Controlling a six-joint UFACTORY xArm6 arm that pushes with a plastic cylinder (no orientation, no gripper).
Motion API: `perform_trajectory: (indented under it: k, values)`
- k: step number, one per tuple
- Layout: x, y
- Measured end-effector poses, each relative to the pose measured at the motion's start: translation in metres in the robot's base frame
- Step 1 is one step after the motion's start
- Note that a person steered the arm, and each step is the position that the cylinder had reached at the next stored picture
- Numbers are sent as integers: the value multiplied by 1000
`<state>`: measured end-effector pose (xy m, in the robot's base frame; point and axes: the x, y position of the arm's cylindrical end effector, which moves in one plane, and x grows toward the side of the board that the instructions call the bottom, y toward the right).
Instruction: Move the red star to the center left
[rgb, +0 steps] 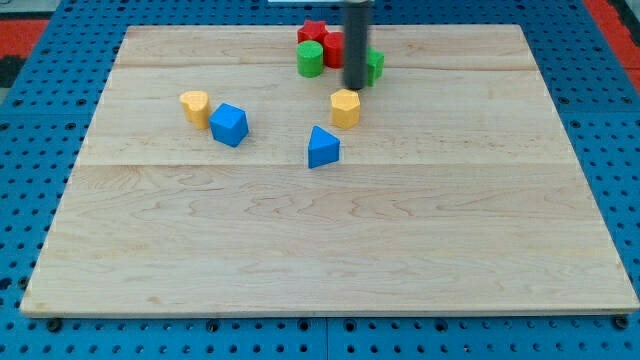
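The red star (313, 32) sits near the view's top centre of the wooden board (330, 250). A green cylinder (310, 59) touches it from below. A second red block (333, 48) lies just right of the star, partly behind the rod. A green block (374, 66) shows to the right of the rod. My tip (354, 87) stands just below and right of this cluster, between the green cylinder and the green block, above the yellow hexagon (345, 107).
A blue triangular block (322, 147) lies below the yellow hexagon. A blue cube (229, 124) and a yellow heart-like block (195, 105) sit together at the upper left. A blue perforated mat (30, 200) surrounds the board.
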<state>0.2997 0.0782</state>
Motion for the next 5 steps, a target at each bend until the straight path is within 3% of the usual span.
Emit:
perform_trajectory:
  k: [1, 2, 4, 5]
  values:
    - [-4, 76]
    - [-63, 51]
    - [-92, -71]
    - [-71, -128]
